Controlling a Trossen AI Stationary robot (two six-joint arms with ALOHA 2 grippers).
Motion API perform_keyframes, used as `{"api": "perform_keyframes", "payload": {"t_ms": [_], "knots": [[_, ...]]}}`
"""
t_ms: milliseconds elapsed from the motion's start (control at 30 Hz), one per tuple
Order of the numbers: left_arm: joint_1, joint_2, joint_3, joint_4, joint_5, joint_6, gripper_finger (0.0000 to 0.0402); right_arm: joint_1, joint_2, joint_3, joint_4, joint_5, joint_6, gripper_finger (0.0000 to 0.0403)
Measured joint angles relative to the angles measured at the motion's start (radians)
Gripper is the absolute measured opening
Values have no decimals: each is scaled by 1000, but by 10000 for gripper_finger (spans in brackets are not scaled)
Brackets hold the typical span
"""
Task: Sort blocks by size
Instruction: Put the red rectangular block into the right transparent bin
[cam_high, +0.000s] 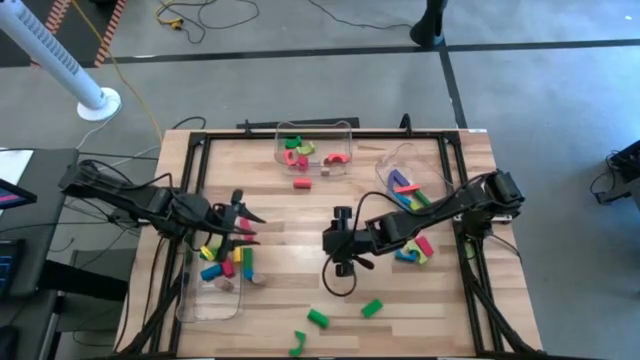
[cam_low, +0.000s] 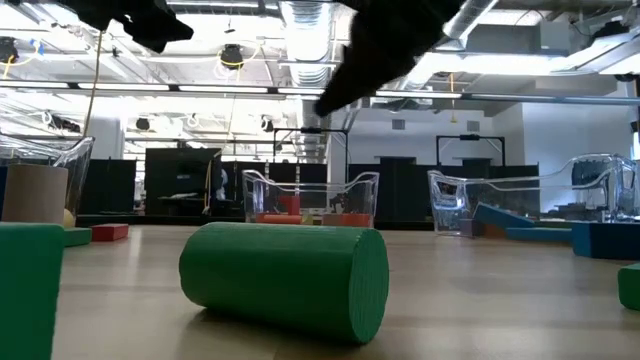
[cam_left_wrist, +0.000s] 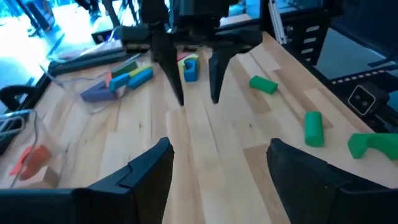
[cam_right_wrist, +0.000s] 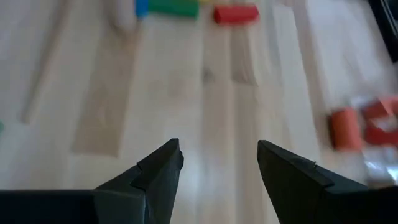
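Step in hand: a gap between picks, it is judged; neither hand carries a block, and the right hand (cam_high: 343, 268) is hung over the middle of the bench (cam_high: 290, 215).
Right hand: its two dark fingers (cam_right_wrist: 158, 171) are spread wide, with only bare wood seen between them; nothing is held or touched.
Left hand: the left hand (cam_high: 247, 230) is parked at the edge of the near-left bin (cam_high: 185, 305), its fingers (cam_left_wrist: 146, 168) spread wide and empty.
Loose blocks near the right hand: a green cylinder (cam_high: 318, 319), a green block (cam_high: 372, 308) and a green arch (cam_high: 298, 344) are lying on the bench on the front-edge side of the right hand, the cylinder and the block near it, the arch farther off.
Another loose block: a red cylinder (cam_high: 302, 183) is lying on the far side of the right hand, just outside the far bin (cam_high: 350, 128).
Sorted blocks: mixed colours are seen in the near-left bin beneath the left hand, in the far bin, and in the right bin (cam_high: 385, 160) beside the right arm.
Next move, as a judgement: the right hand would need to be brought over one green block, lowered with a finger on each side, then pressed together.
Care needed: the cylinders may roll if nudged by one finger first.
Progress: most blocks appear binned; more than four are left out.
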Motion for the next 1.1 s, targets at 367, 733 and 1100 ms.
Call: {"api": "perform_keyframes", "payload": {"t_ms": [367,733,1100], "knots": [[-15,-4,-68,125,0,29,248,-72,105,-1,239,-158,-98,244],[-15,-6,-78,187,0,140,248,-155,215,0,443,-242,-175,244],[-15,-5,-78,186,0,82,248,-165,210,0,393,-562,-183,244]]}}
